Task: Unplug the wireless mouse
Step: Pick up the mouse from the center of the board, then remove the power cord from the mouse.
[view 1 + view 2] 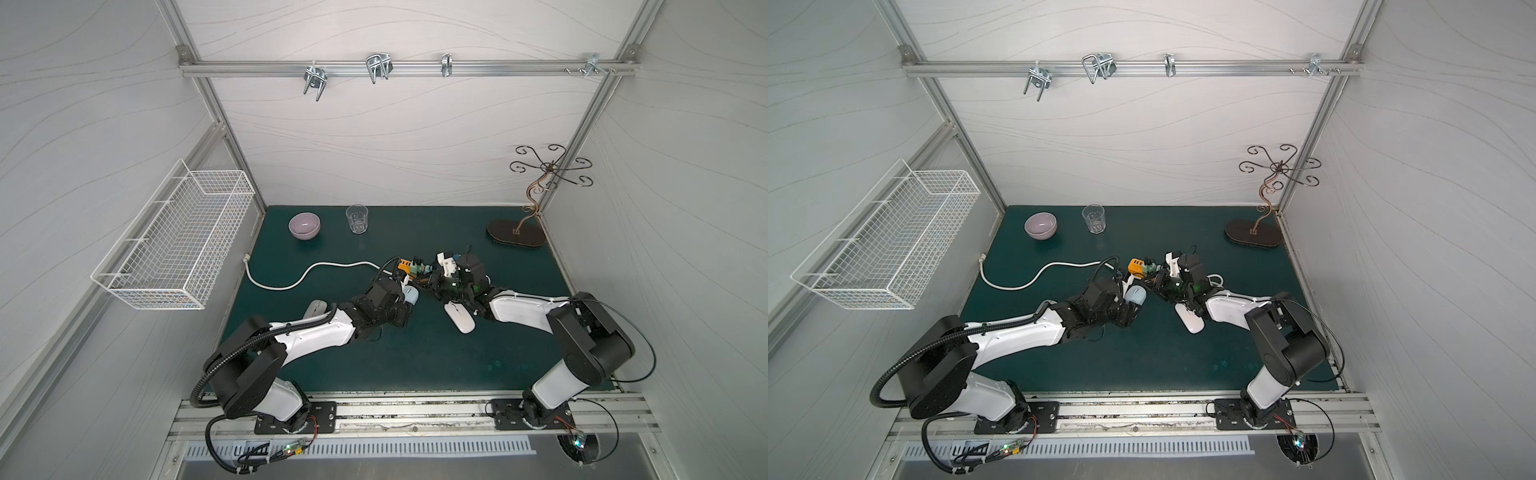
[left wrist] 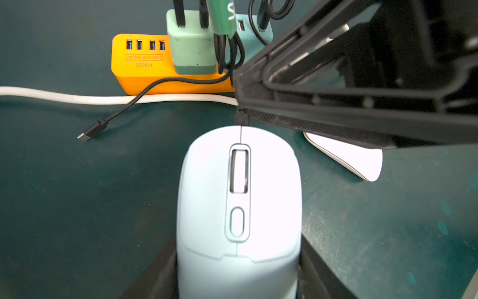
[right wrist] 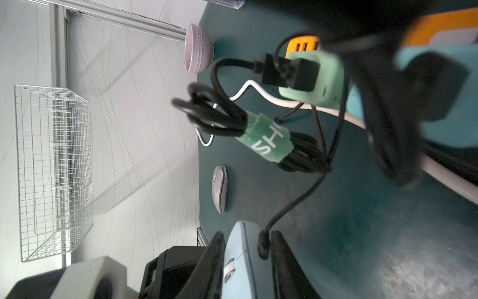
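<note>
The left gripper (image 1: 406, 299) is clamped on the flanks of the light-blue mouse (image 2: 239, 207), whose nose sticks out ahead of the jaws. The shell is smooth and rounded, so I judge that a hard tug on the plug (image 2: 241, 119) could slide the mouse forward out of this hold. Whether it rests on the mat or is held clear of it, I cannot tell.

Between the right gripper (image 3: 247, 243)'s jaws lie both the mouse's nose and the plug, the plug against one finger. Whether the jaws have bitten yet cannot be told. If they catch the shell along with the plug, the pull would drag the mouse and free nothing. A pinch on the thin black cable (image 3: 297, 196) instead of the plug would strain the wire. Just ahead of these jaws hangs the strapped cable bundle (image 3: 263, 141), which could snag. Beyond it stand the mint charger (image 2: 191, 46) and the orange power strip (image 2: 139, 67), which a sideways yank might shift.

The left arm reaches low and long across the mat, wrist level. The right arm comes in from the opposite side with its wrist rolled over, so the two grippers meet nose to nose.
</note>
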